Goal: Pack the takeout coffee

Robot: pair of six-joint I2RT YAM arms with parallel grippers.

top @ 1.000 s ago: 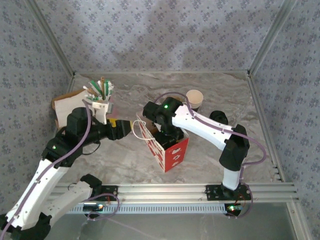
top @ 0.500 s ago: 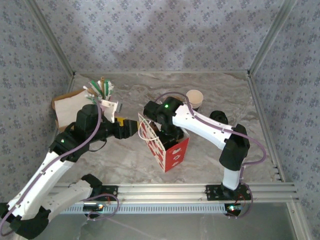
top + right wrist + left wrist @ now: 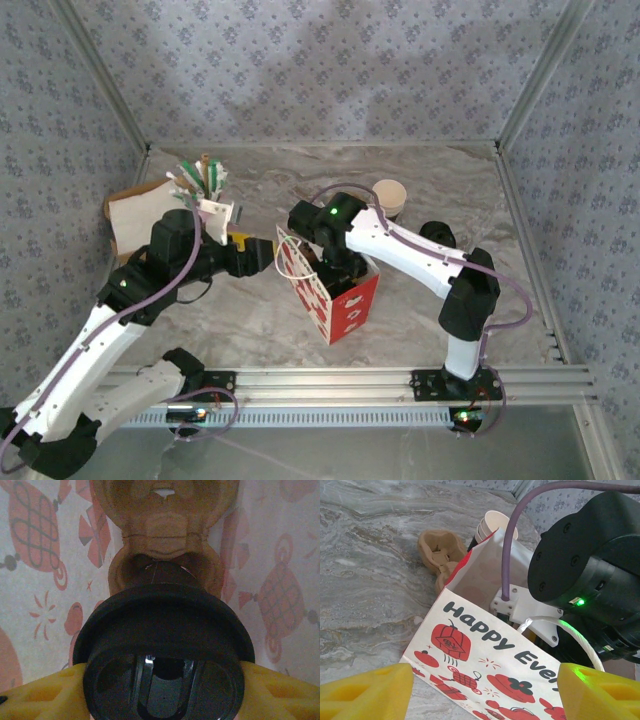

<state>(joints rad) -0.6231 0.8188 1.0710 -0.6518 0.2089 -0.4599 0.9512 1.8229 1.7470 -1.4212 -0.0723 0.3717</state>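
Observation:
The takeout coffee (image 3: 165, 655), a black cup under a round black lid, sits between the yellow fingers (image 3: 45, 695) of my right gripper (image 3: 162, 690), which is shut on it. That gripper reaches down into the red paper bag (image 3: 345, 300), whose printed walls surround the cup. A brown cardboard carrier (image 3: 165, 545) lies beyond the cup. My left gripper (image 3: 262, 256) is open at the bag's left side. Its yellow fingertips (image 3: 367, 692) stand wide apart on either side of the bag's printed face (image 3: 485, 655), not touching it.
A stack of white and tan paper cups (image 3: 388, 197) stands behind the bag, also seen as cups (image 3: 492, 525). A brown carrier (image 3: 440, 550) lies on the marble table beside them. A holder of stirrers (image 3: 205, 185) and flat paper (image 3: 130, 215) sit at the back left.
My left arm has shifted only slightly, its open gripper still at the bag's left side. The right arm and the bag have stayed put.

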